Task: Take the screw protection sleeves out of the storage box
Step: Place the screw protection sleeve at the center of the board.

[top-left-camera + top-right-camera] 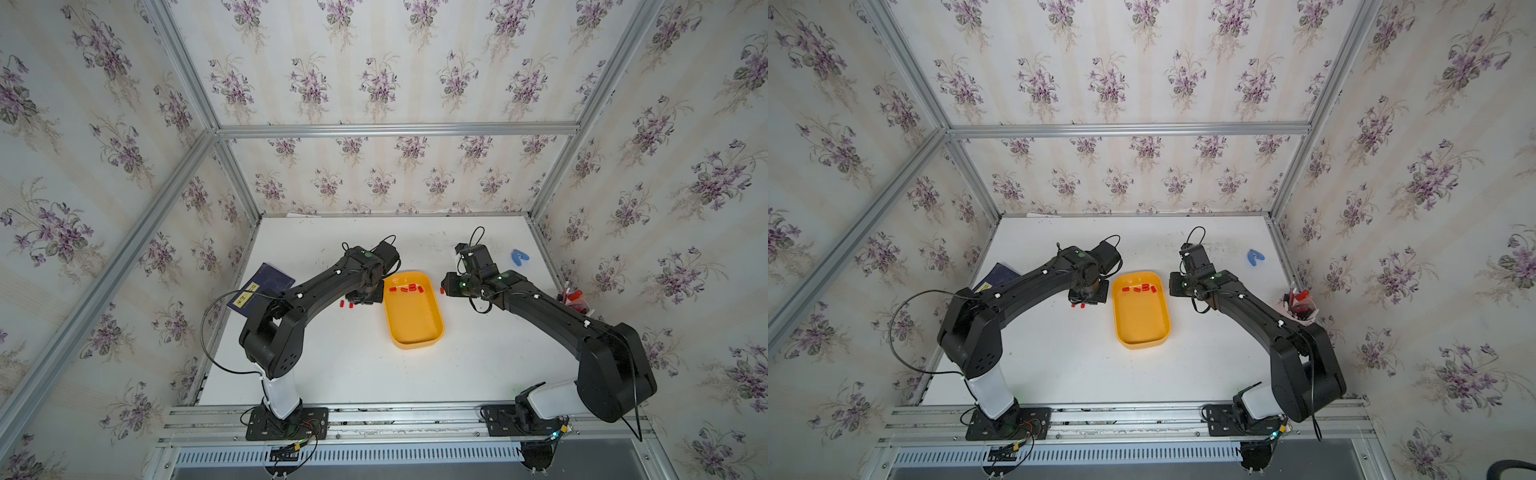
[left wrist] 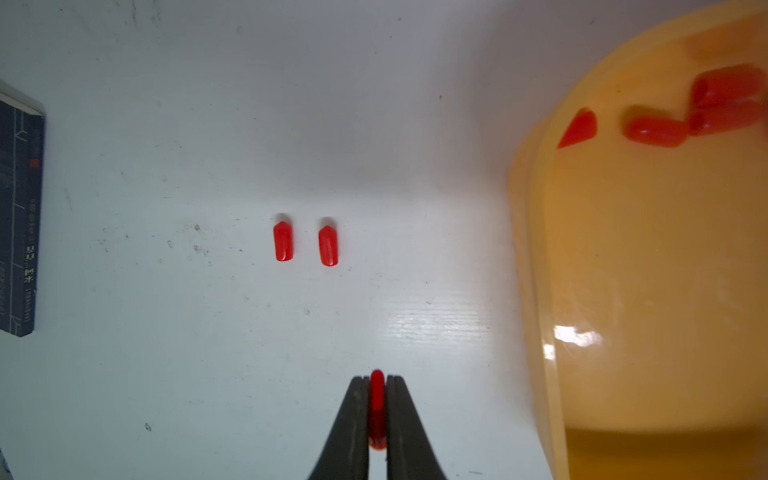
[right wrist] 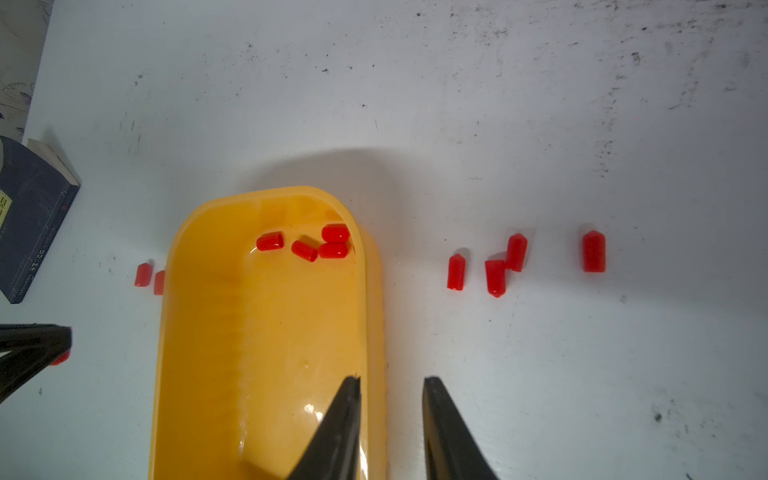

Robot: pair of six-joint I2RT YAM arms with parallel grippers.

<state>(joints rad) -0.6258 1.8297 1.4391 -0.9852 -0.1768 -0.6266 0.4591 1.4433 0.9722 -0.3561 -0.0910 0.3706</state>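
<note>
Left wrist: tool (image 2: 377, 379) tight around sleeve (image 2: 377, 401) (red)

Left gripper (image 2: 377, 380): jaws clamped on one screw protection sleeve (image 2: 377, 399), its tip protruding ahead of the fingertips; right gripper (image 3: 392, 380): jaws parted, gap empty; left arm (image 1: 316, 286) and right arm (image 1: 540, 307): extended forward, wrists pitched downward.

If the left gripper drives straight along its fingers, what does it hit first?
Probably bare table. The left gripper, shut on a sleeve, aims between the nearer of two loose sleeves and the storage box. Depth is unclear, so it might clip that nearer one.
</note>
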